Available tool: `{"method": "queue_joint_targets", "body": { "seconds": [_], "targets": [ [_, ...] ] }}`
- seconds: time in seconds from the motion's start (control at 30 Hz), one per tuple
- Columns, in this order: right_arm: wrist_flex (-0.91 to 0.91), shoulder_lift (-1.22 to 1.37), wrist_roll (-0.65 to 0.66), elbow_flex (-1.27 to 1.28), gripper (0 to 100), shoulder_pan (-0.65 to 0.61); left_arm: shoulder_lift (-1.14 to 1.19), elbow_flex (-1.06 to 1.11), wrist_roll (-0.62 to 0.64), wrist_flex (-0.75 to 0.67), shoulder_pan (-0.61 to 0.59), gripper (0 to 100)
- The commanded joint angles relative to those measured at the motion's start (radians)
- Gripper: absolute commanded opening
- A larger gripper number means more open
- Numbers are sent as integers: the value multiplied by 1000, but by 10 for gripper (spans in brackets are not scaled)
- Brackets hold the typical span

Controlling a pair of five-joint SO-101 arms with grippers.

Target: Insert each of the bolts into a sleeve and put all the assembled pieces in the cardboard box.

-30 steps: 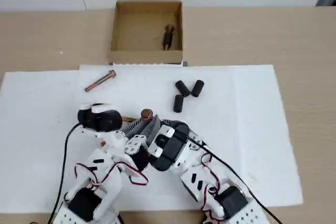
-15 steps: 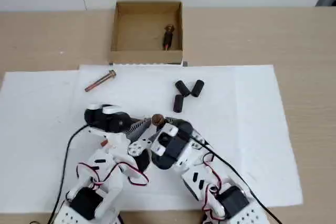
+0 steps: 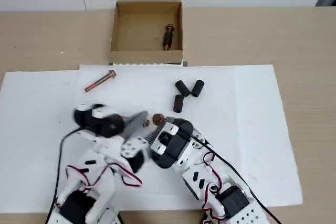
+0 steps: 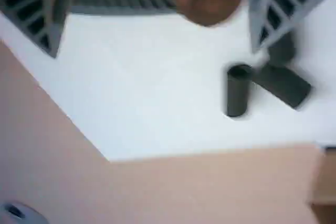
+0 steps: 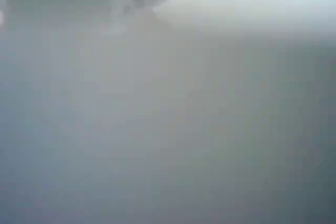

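A bolt's brown head (image 3: 156, 118) is hovering over the white sheet (image 3: 252, 119), sitting between the left gripper (image 4: 153, 51)'s jaws, which are standing wide apart. The right gripper (image 3: 161, 127) is pressing in just beside it; its grip I cannot tell. Three sleeves (image 3: 178, 103) are lying nearby, another bolt (image 3: 101, 81) farther off, and one assembled piece (image 3: 168, 36) is resting in the cardboard box (image 3: 121, 30).

bolt (image 3: 100, 81): coppery metal | sleeves (image 3: 178, 103): matt black | box (image 3: 147, 56): brown cardboard | sheet (image 3: 252, 129): white, matt
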Motion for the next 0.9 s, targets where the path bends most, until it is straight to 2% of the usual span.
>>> {"method": "queue_joint_targets", "body": {
  "seconds": [0.0, 0.1, 0.23, 0.3, 0.43, 0.57, 0.63, 0.77, 0.87],
  "targets": [
    [-31, -12, 3, 15, 2, 16, -6, -50, -58, 14, -75, 223],
    [-31, -12, 3, 15, 2, 16, -8, -59, -68, 17, -129, 160],
    [-31, -12, 3, 15, 2, 16, -9, -54, -68, 17, -153, 0],
    [-31, -12, -6, 15, 2, 24, -9, -42, -68, 17, -153, 18],
    [2, -12, -135, 9, 2, 96, -9, 24, -69, 17, -158, 6],
    [157, -12, -272, -38, 2, 171, -9, 107, -72, 12, -261, 6],
    [243, -12, -325, -75, 2, 205, -9, 140, -130, 12, -322, 6],
    [335, -10, -344, -166, 2, 231, -11, 197, -287, 11, -434, 6],
    [380, -4, -344, -233, 2, 231, -11, 206, -338, 12, -476, 6]
  ]
}}
